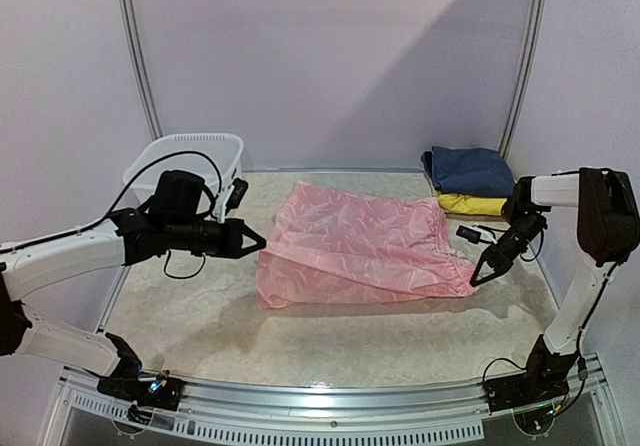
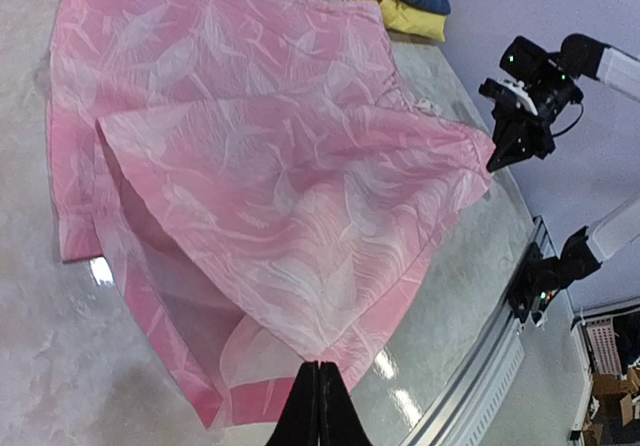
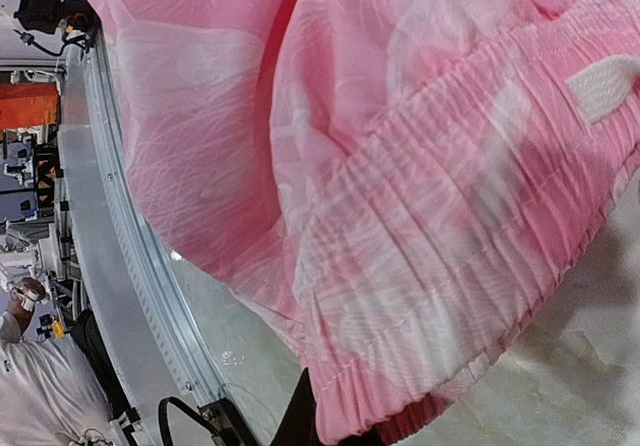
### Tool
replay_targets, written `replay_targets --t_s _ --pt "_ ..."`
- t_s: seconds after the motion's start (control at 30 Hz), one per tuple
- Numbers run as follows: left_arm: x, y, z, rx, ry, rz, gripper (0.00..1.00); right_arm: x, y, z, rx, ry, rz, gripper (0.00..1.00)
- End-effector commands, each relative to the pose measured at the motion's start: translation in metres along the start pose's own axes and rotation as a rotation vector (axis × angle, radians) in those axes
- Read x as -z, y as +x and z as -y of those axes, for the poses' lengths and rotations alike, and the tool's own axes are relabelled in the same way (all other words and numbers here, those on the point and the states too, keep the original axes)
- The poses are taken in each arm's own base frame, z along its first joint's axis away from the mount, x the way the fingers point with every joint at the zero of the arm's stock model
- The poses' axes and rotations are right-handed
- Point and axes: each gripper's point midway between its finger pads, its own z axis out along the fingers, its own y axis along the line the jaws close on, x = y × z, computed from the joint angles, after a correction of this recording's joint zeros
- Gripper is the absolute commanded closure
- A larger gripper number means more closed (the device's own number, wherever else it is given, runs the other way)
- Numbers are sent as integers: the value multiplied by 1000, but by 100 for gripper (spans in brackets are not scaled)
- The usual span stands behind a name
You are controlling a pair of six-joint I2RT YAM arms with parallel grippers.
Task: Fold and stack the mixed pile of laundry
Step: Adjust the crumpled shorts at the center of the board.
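A pink garment (image 3: 400, 216) with a gathered elastic band fills the view, its lower edge pinched in the closed pincer (image 3: 332, 424). A white label (image 3: 600, 86) sits upper right. Pale tabletop (image 3: 570, 386) shows lower right, and a metal rail (image 3: 110, 236) runs down the left.

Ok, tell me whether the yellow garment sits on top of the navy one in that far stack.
No, the folded navy garment lies on top of the yellow garment, whose edge shows beneath it.

Basket (image 1: 200, 137) near left pincer (image 1: 262, 239)
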Motion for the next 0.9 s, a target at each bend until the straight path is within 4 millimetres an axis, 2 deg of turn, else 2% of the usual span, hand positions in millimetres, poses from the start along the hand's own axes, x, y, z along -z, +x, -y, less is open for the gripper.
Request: replay_targets --t_s 0.0,0.27,0.33,0.43,0.47,0.53,0.6,0.7,0.77,0.87 --pt "7 57 -7 63 -45 -123 100 10 12 -18 28 -24 -26 97" --pt "28 123 5 149 -16 -186 100 -1 61 -26 33 -24 -160 97" --pt "29 147 5 179 -12 -216 100 -5 72 -28 33 -25 -189 97" --pt "24 170 17 218 44 -245 100 -12 94 -35 38 -43 -250 92" --pt "22 178 22 215 59 -273 98 -13 103 -38 56 -44 -280 89" --pt "23 186 33 162 70 -345 80 -12 119 -46 86 -51 -331 78" --pt "27 181 39 57 36 -393 72 -6 127 -50 132 -11 -360 66" --pt "29 153 39 -103 -42 -393 65 15 121 -56 199 72 -350 60" --pt "22 132 35 -168 -81 -383 62 31 102 -58 230 123 -299 60" --pt "4 91 10 -251 -228 -347 58 57 55 -46 263 236 -162 57"
